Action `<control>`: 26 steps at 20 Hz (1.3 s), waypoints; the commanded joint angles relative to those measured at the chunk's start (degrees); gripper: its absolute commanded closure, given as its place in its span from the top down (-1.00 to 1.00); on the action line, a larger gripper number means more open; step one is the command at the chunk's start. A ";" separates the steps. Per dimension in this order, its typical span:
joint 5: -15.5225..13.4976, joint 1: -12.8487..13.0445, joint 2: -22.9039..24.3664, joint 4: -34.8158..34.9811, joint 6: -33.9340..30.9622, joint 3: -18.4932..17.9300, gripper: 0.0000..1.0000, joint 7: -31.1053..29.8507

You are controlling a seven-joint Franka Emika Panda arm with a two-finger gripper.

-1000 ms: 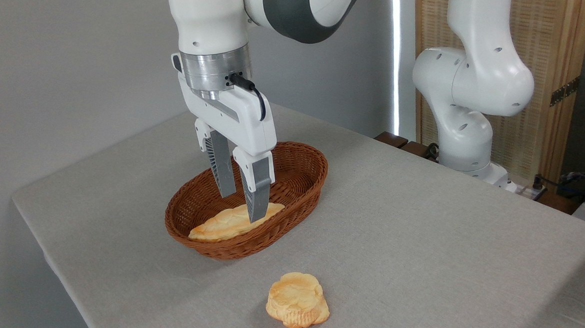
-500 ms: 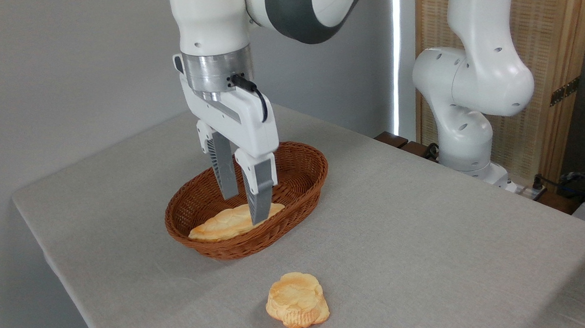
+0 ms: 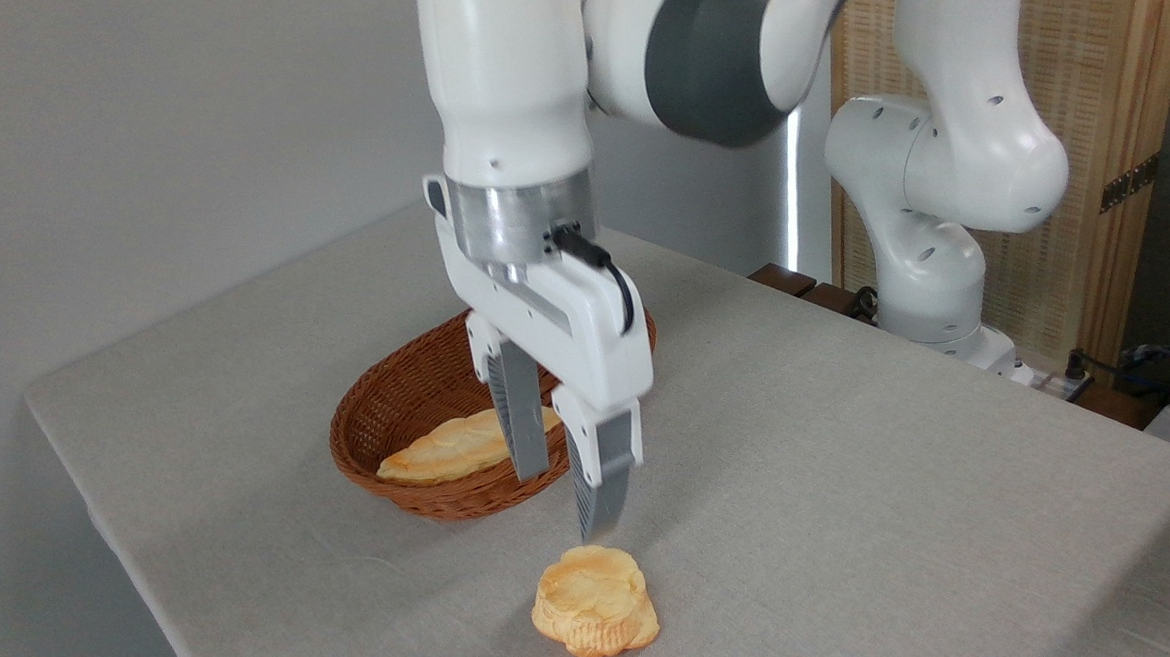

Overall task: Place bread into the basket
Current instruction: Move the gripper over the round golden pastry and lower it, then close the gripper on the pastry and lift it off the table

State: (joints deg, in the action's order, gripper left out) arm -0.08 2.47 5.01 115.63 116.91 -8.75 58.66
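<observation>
**Bun on the cloth, loaf in the basket**

Above the near part of the table (image 3: 853,475), I hold my gripper (image 3: 562,500) pointing straight down, its two grey fingers (image 3: 519,412) spread with a clear gap between them and nothing caught in that gap. The finger closer to the camera ends just above the bread (image 3: 593,600); its tip looks very near the bun's far top edge, though I cannot tell whether it touches. The other finger hangs in front of the basket's near rim as the camera sees it.

That bread, a small, lumpy golden-orange bun with a paler scored top, lies on the grey tablecloth near the front edge, apart from the basket (image 3: 388,399). The reddish-brown wicker basket sits farther back and to the left, partly hidden behind my gripper. Inside it lies a longer, flatter pale golden loaf (image 3: 441,451), resting along the basket's near side.

Another white robot arm stands at the table's far right corner, before a slatted wooden screen (image 3: 1113,81).
</observation>
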 commanded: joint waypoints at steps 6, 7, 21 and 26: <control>3.50 0.52 -1.49 4.16 6.56 -1.53 1.00 0.84; 3.76 0.52 -1.58 4.51 7.53 -1.53 1.00 0.84; 4.82 0.96 -3.95 5.30 9.03 -1.36 1.00 0.84; 4.91 1.14 -4.83 5.39 8.94 -1.18 1.00 0.84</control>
State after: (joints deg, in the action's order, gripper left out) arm 3.85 3.03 0.42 120.29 124.54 -9.51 58.75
